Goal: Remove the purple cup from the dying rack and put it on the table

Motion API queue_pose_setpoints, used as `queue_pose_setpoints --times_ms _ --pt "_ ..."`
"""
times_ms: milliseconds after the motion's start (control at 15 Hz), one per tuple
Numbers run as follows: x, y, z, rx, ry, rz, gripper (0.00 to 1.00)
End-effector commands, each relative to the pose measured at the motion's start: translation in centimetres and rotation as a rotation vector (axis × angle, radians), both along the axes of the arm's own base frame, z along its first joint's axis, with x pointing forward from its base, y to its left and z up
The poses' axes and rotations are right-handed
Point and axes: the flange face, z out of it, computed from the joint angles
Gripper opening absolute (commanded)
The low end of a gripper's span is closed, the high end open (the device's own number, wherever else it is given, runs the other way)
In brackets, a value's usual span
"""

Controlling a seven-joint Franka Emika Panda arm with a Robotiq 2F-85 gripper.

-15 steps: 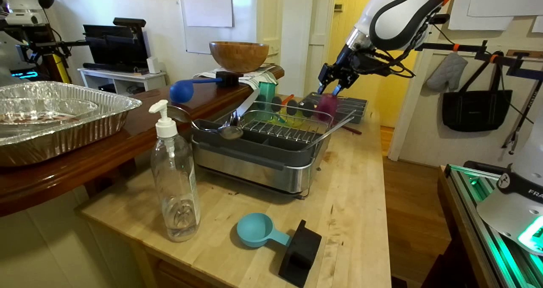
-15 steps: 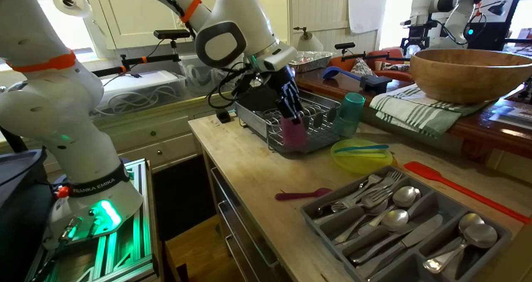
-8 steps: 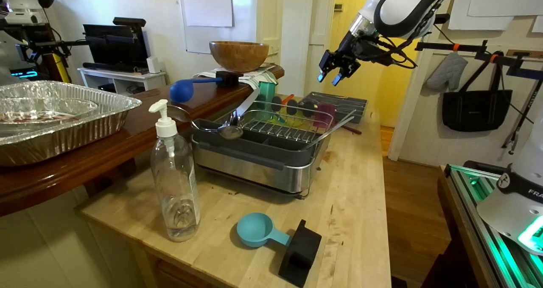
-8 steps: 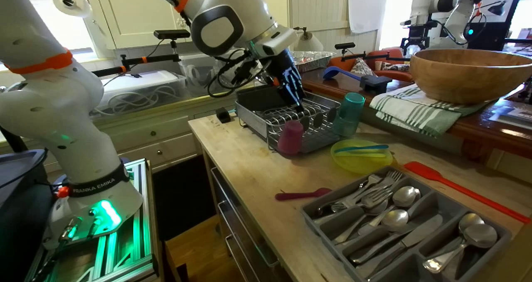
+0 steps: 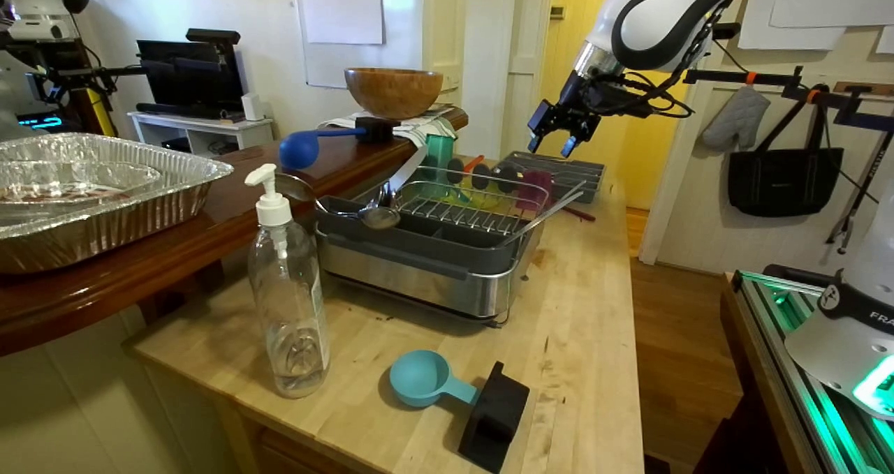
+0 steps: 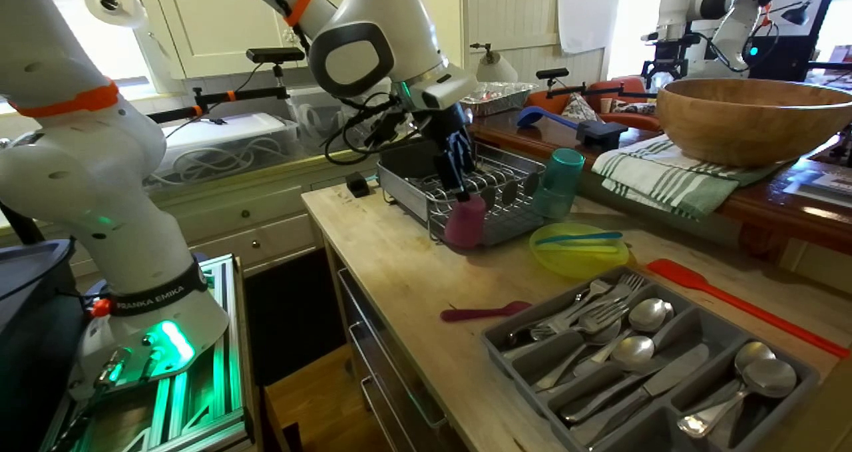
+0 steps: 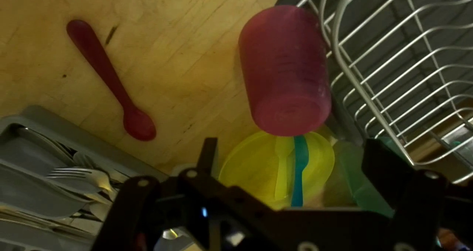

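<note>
Cup, purple, stood upside down; drying rack just beside it; my gripper hung near it, higher up, jaws spread.

The window glares white in an exterior view; the wrist view is dim, its tool perhaps unfocused.

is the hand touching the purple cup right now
Apart. In an exterior view, a gap shows between the open hand and the purple cup; in the wrist view, both fingers stand clear of it.
</note>
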Motion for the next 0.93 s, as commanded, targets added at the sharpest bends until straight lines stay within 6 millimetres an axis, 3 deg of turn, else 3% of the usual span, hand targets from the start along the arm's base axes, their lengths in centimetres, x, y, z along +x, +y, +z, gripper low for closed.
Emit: queue_pose_setpoints --times_ms 0,400,800,867 --pt "0.7 -0.2 -2.1 0.02 0.046 0.02 1.0" --pt "1.5 0.6 -4.7 0.044 0.08 0.04 1.0" --pt "2.5 0.5 -5.3 0.037 0.061 0.055 1.0" --pt "2.6 0.5 -5.3 0.036 0.059 0.056 0.75"
